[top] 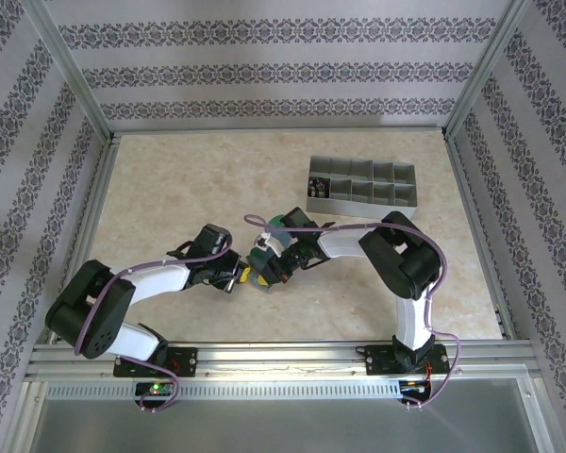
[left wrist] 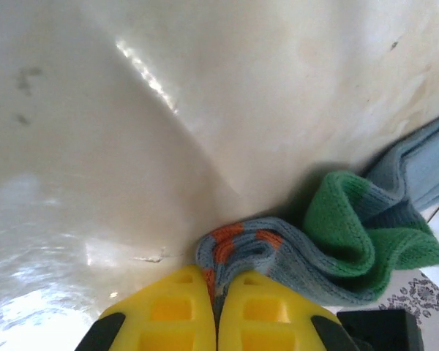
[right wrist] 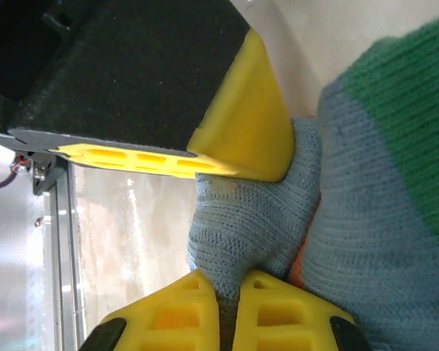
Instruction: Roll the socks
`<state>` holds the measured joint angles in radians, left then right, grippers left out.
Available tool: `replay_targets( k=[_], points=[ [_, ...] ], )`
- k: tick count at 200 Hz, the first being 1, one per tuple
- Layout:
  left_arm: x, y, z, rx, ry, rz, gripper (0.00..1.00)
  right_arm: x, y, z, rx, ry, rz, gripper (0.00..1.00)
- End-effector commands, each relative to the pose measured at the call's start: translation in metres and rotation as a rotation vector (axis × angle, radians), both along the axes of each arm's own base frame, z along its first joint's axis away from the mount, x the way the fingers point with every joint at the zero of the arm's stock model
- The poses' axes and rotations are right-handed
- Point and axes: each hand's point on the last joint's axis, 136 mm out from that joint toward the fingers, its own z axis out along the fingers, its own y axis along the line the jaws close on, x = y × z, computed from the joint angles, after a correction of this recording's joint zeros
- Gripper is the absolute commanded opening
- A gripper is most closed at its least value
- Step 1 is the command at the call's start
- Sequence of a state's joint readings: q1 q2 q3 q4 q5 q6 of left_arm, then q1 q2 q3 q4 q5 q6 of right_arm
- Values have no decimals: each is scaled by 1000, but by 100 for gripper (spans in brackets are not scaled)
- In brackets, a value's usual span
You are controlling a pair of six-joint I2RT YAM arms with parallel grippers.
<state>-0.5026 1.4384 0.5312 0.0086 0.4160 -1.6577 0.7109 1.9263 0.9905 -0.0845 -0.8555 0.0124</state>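
Noted mid-table (top: 170,189): 1 blue sock (left wrist: 366,227), green heel. Pinched at orange-spotted end by closed left gripper (left wrist: 218,314); pinched at plain blue fold by closed right gripper (right wrist: 229,314).

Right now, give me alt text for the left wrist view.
The left claw, yellow and at the bottom edge, is shut on a bunched blue sock with orange patches and a green heel. A pale, glossy table lies behind it.
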Motion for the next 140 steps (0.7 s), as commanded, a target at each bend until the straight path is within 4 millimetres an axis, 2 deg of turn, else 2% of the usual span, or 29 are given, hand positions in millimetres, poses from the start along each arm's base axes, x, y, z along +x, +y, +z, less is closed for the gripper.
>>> replay_targets(
  k=[1,13,33,48,69,90,104,140],
  points=[
    [-34,18,-25,109,151,1,0,-17,-20,-14,-127,-107,22,23],
    [-48,26,-23,138,204,-4,0,-10,-22,-1,-121,-285,1,36],
    [-68,34,-20,162,280,-18,0,-16,-22,22,-100,-605,18,44],
    [-77,38,-18,169,307,-17,0,-24,-20,31,-157,-812,62,48],
    [-83,43,-15,179,321,-5,0,-34,-9,37,-231,-1007,124,49],
    [-84,45,-15,178,326,7,0,-44,8,36,-265,-1134,205,51],
    [-82,45,-15,178,324,9,0,-48,19,29,-299,-1193,251,51],
    [-79,43,-15,178,323,-1,0,-52,42,15,-329,-1255,318,49]
  ],
)
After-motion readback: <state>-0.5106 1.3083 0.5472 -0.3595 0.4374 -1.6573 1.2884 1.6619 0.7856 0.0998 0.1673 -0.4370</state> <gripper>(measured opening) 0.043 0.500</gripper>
